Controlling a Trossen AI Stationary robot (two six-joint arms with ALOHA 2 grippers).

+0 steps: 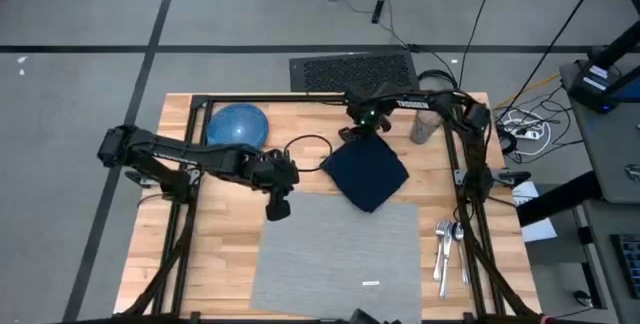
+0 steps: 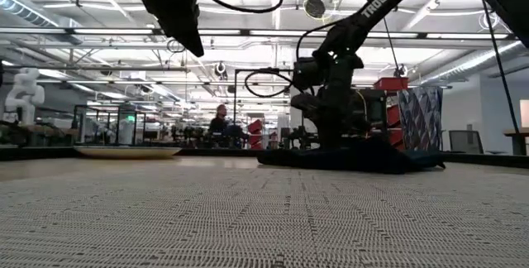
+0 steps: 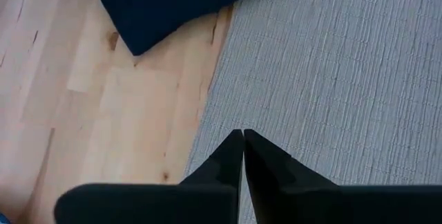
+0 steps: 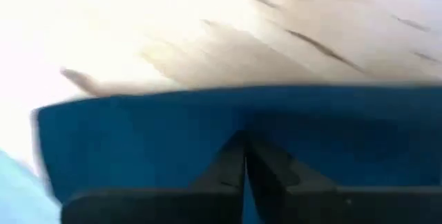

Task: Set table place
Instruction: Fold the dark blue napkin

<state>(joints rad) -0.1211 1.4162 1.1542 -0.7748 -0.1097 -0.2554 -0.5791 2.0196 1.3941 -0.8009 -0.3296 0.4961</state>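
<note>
On a butcher-block table (image 1: 215, 254), a grey placemat (image 1: 335, 254) lies front and centre while the right gripper (image 1: 362, 132) works a navy napkin (image 1: 368, 176).

The right fingers read as pressed together on the napkin's far corner, though that wrist view is blurred. The left gripper (image 1: 277, 210), fingers together and empty, hangs above the placemat's far-left corner. Dragging the napkin could bunch it or nudge the mat askew. The blue dish (image 1: 238, 124) and the grey cup (image 1: 424, 124) appear empty; cutlery (image 1: 446, 249) waits beside the mat.
</note>
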